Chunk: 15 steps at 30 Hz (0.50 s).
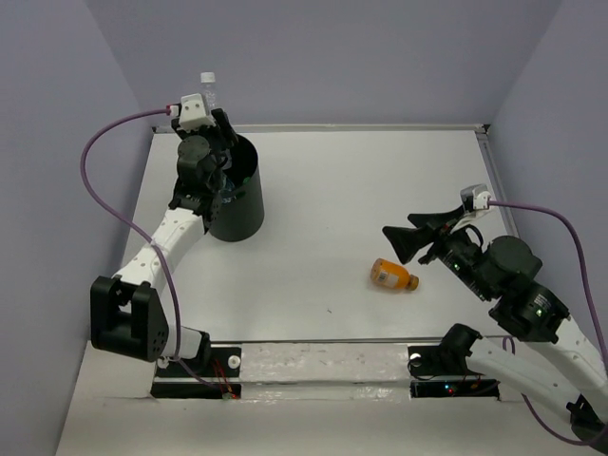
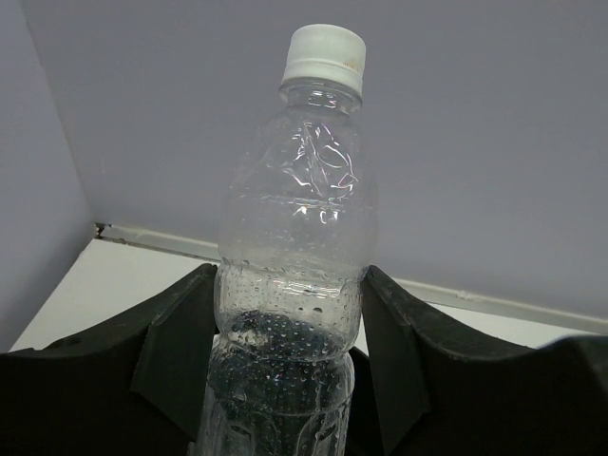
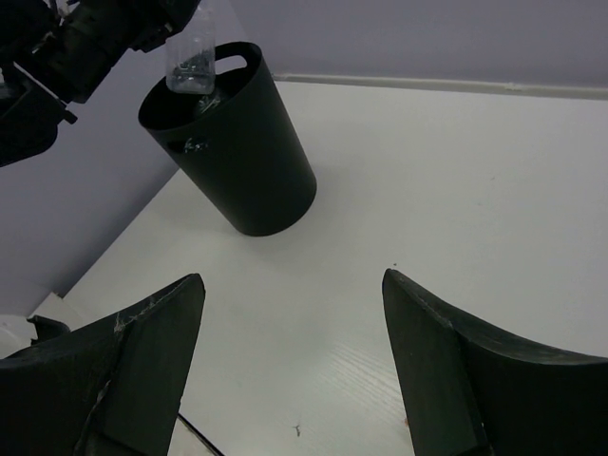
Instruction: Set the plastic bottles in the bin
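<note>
Two bottles in view. The left gripper (image 2: 290, 356) is clamped on the lower body of a clear plastic bottle with a white cap (image 2: 296, 228). It holds the bottle upright above the mouth of the tall black round plastic bin (image 1: 245, 204), toward the far rim. The bin stands at the far left of the white table (image 1: 361, 180).

We read this as the drop step. Next move: centre the bottle over the opening, then open the jaws, so that it clears the rim and slot handles instead of tipping outside.

The right gripper (image 3: 294, 370) hangs with jaws spread and nothing between them. It is near the small orange plastic bottle (image 1: 393, 275), which lies on its side on the table, well apart from the bin. We'd take that one as the next pick. We see only bare tabletop between it and the bin. We can't tell what's inside the bin.
</note>
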{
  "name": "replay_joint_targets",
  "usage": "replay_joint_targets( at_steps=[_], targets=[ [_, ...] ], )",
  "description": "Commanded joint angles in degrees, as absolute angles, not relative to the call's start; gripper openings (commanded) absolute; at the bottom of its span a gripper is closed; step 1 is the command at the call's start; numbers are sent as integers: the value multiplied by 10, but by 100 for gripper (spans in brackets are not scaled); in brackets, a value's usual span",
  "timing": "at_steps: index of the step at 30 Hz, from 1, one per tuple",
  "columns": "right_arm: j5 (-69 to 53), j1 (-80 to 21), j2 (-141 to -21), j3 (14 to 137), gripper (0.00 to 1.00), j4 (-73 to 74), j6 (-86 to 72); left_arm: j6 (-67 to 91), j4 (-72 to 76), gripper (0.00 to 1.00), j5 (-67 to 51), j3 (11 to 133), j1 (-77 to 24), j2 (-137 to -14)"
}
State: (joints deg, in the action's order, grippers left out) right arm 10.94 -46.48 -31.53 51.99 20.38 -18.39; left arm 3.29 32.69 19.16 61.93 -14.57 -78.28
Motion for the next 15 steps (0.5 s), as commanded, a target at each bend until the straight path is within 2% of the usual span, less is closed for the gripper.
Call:
replay_joint_targets(
  at_steps=[1,3,8,11,12,14,15],
  targets=[
    [77,-465,-310,514,81,141,-179,62,460,27,213,590,-145,-776],
    [61,-465,-310,510,81,131,-178,73,482,33,219,566,-144,-783],
    [66,-465,-326,509,81,127,-173,86,511,39,228,527,-154,-786],
    [67,-465,-345,506,81,126,-176,94,529,53,242,497,-166,-781],
    [62,-465,-348,502,81,124,-178,94,533,63,251,489,-176,-780],
    [51,-465,-348,493,81,116,-181,82,551,74,269,470,-188,-780],
    [47,-465,-344,485,81,103,-182,78,555,84,289,465,-198,-780]
  ],
)
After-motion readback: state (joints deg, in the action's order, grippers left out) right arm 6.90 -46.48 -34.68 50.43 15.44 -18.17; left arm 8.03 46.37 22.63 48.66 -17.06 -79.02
